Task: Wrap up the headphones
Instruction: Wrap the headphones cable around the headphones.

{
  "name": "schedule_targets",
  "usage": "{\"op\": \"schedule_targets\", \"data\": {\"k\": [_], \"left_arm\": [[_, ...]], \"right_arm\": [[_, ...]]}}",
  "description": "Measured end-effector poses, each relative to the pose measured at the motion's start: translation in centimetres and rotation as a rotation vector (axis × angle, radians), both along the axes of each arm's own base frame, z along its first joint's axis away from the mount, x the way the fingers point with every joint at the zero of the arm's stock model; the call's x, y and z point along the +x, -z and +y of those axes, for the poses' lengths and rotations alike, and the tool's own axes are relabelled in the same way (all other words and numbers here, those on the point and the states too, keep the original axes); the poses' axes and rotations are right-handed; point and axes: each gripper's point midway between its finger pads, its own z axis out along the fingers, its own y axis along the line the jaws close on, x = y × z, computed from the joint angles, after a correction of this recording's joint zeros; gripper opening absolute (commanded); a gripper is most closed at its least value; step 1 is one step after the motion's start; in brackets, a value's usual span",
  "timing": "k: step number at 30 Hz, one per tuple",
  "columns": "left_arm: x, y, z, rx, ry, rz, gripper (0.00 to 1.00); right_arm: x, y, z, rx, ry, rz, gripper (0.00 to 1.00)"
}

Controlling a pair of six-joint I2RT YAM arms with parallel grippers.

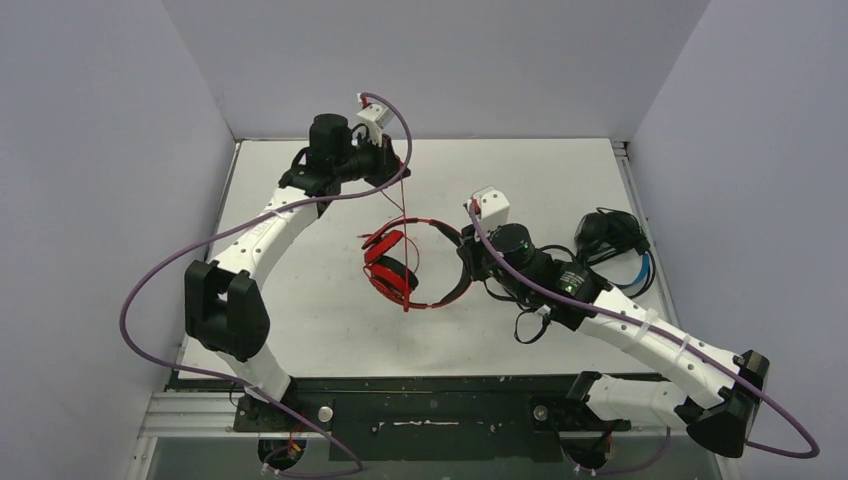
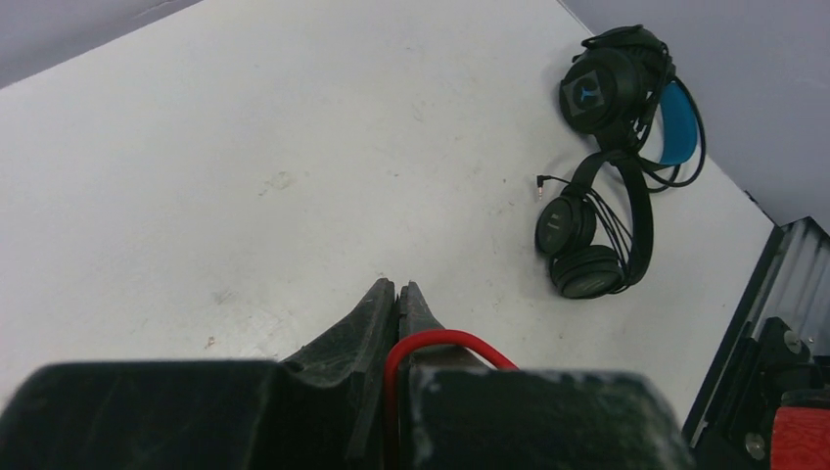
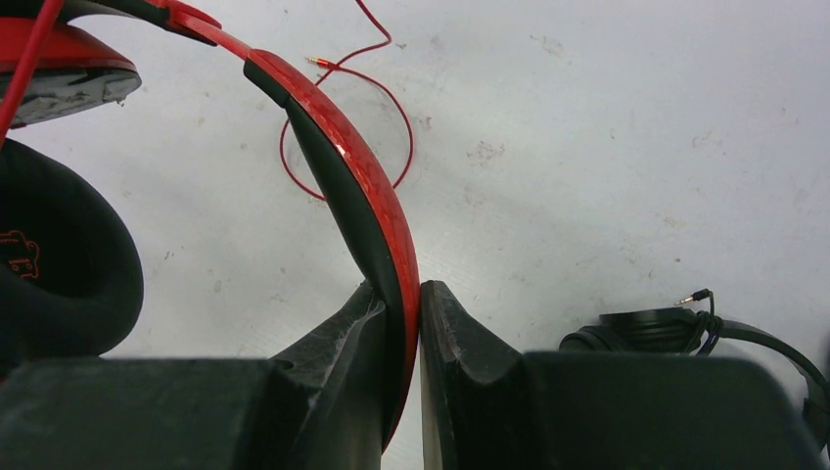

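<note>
The left hand (image 2: 397, 297) pinches the red cord (image 2: 433, 336) at the far side; the right hand (image 3: 409, 311) clamps the red headphones' (image 3: 364, 186) headband.

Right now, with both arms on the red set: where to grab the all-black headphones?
Probably the headband arch mid-span, from above, pinched across its width. It's a thin strip clear of the bulky cups; the blue-banded set crowds one end.

I see a white table (image 1: 300, 330), lightly scuffed and speckled. By its right edge, the all-black headphones (image 2: 587, 245) and the blue-band headphones (image 2: 626, 93) lie close together with their thin cables spilled beside them. Nearer the middle, a loop of red cord (image 3: 409, 142) rests flat on the surface.
</note>
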Motion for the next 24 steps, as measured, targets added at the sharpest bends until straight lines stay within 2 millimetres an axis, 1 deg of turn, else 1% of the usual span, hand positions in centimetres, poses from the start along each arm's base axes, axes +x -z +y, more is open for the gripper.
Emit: {"op": "schedule_targets", "data": {"k": [3, 8, 9, 12, 15, 17, 22, 24], "left_arm": [[-0.4, 0.7, -0.9, -0.069, 0.030, 0.033, 0.01], [-1.6, 1.5, -2.3, -0.190, 0.087, 0.086, 0.01], [-1.7, 1.3, -2.4, -0.202, 0.095, 0.085, 0.01], [-1.8, -0.1, -2.8, -0.245, 0.115, 0.064, 0.01], [-1.9, -1.4, -3.1, -0.266, 0.135, 0.046, 0.01], [-2.0, -1.8, -3.2, -0.275, 0.144, 0.041, 0.01], [-2.0, -1.9, -3.3, -0.282, 0.147, 0.041, 0.01], [-1.9, -1.7, -3.4, -0.283, 0.151, 0.045, 0.01]], "right_arm": [[0.0, -0.8, 0.0, 0.027, 0.001, -0.016, 0.00], [-0.2, -1.3, 0.7, 0.045, -0.026, -0.012, 0.00], [-0.2, -1.5, 0.9, 0.046, -0.031, -0.011, 0.00], [-0.2, -1.5, 1.8, 0.055, -0.062, 0.002, 0.00], [-0.4, -1.3, 2.2, 0.057, -0.083, 0.014, 0.00], [-0.5, -1.2, 2.3, 0.059, -0.090, 0.017, 0.00], [-0.5, -1.6, 2.5, 0.067, -0.093, 0.012, 0.00], [-0.5, -2.1, 2.6, 0.077, -0.098, 0.006, 0.00]]}}
